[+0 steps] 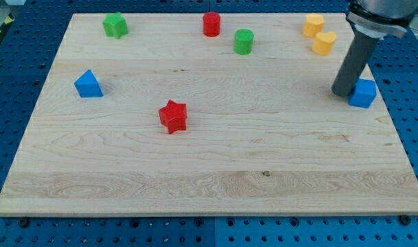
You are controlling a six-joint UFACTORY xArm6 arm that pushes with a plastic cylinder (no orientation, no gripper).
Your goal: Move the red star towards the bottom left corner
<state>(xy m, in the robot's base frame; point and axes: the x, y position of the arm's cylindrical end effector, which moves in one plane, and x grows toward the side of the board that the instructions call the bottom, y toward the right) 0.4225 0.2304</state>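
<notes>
The near part of the wooden board (215, 189) is bare wood, laid on a blue perforated table (9, 89). Nearest of the blocks, the red star (173, 116) is seen left of the board's centre, flat on the wood and touched by nothing. My tip (343, 92) is set down well apart from it, far over to the right and slightly farther back, so that the star lies to the tip's left and a little nearer. No gripper is carried by the arm; only a straight dark rod is fitted, so nothing is grasped or clenched. The tip is found just beside the left face of a blue cube (364, 93), touching it or nearly so; which cannot be told. At about the same depth, near the left edge, a blue triangular block (88, 84) is placed. Farther back, a green cylinder (244, 41) is seen right of centre, and two yellow blocks (319, 34) are grouped close together at the far right, their shapes not clearly made out. At the far edge, a red cylinder (211, 24) stands near the middle and a green star (115, 25) towards the left.
</notes>
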